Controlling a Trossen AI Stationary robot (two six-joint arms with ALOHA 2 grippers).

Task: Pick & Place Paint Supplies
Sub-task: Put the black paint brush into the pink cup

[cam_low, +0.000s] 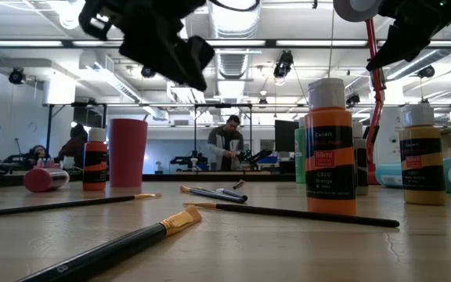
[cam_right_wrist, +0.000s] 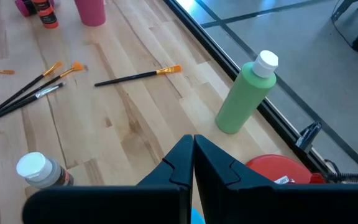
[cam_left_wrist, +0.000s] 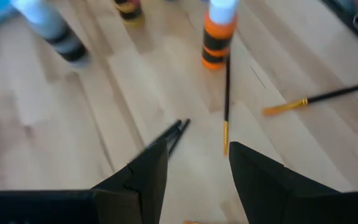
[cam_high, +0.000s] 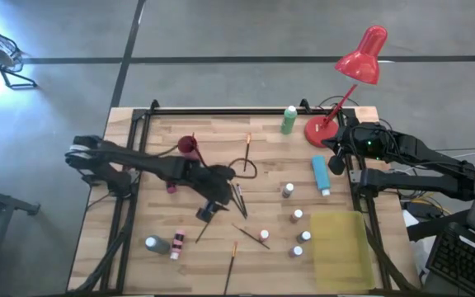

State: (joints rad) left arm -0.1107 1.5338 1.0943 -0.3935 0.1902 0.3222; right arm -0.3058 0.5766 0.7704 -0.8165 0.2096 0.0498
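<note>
hovering empty, left end effector point(cam_high: 239, 195) parted; right end effector point(cam_right_wrist: 193, 144) closed; two large bottles point(cam_high: 289, 120).

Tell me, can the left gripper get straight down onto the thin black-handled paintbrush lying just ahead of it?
Probably yes. The left gripper is open above the bare wood, and the thin black-handled paintbrush lies uncovered ahead; only the orange paint bottle at its far end crowds it.

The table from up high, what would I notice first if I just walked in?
Probably the bright red desk lamp at the table's far right corner, with a tall green bottle standing beside it. Then the left gripper reaching over the middle of the table, fingers open, above scattered paintbrushes. A flat yellow tray lies at the near right.
</note>
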